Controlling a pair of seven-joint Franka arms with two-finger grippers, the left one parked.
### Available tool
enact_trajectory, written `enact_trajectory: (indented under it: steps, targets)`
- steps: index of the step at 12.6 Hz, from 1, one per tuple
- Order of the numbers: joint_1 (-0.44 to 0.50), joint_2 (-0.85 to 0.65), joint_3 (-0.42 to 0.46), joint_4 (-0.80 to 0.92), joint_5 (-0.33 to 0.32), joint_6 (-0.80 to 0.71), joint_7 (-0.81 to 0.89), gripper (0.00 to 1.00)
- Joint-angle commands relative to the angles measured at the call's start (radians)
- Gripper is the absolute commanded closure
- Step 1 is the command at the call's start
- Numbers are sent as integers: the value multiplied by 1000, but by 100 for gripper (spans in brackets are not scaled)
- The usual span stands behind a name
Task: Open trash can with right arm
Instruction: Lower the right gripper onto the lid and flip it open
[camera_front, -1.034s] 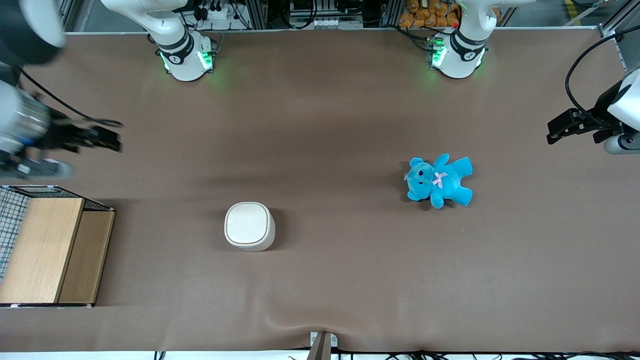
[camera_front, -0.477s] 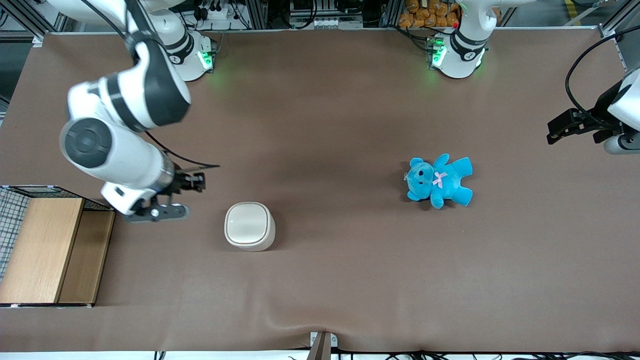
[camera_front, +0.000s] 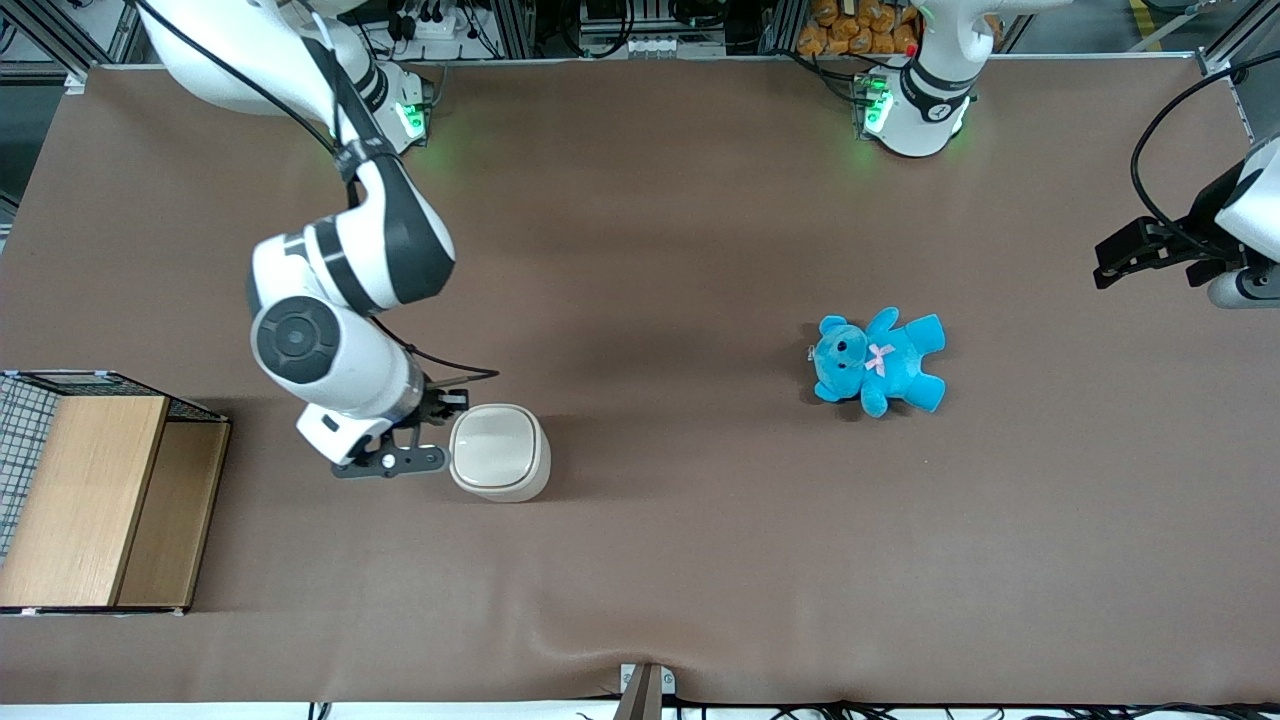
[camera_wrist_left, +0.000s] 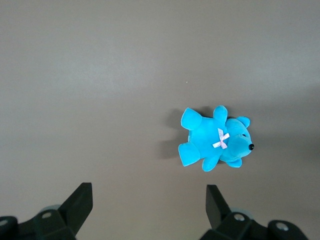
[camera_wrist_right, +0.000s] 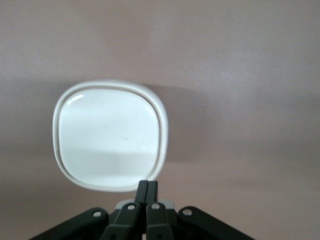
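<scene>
One thing matters for you here: the wooden box (camera_front: 95, 490) is sitting at the working arm's end of the desk (camera_front: 700, 560), and next along, the right arm (camera_front: 340, 300) is hanging its gripper (camera_front: 447, 432) right at the edge of the trash can (camera_front: 498, 452), on the side facing that box. In the right wrist view the jaws are showing pressed together with nothing between them, their tips (camera_wrist_right: 147, 189) sitting just over the rim of the trash can (camera_wrist_right: 110, 134). The lid is lying flat and looks closed, so the opening is not yet done. The can's top is rounded-square, with no long axis to favour. You are likely needing a short push inward over the lid, or a press down on it. Farther along toward the parked arm's end, well apart, a blue teddy (camera_front: 878, 361) is lying on the desk.
</scene>
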Motion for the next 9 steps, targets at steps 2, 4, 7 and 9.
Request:
enact_trajectory:
  steps: [2,4,7,9]
  targets:
    - [9,64,-7,35,6,46,39,100]
    - [18,77,-7,35,5,53,53,100]
    - [24,97,-7,33,6,76,53,100]
    - [27,114,-7,30,6,109,53,100]
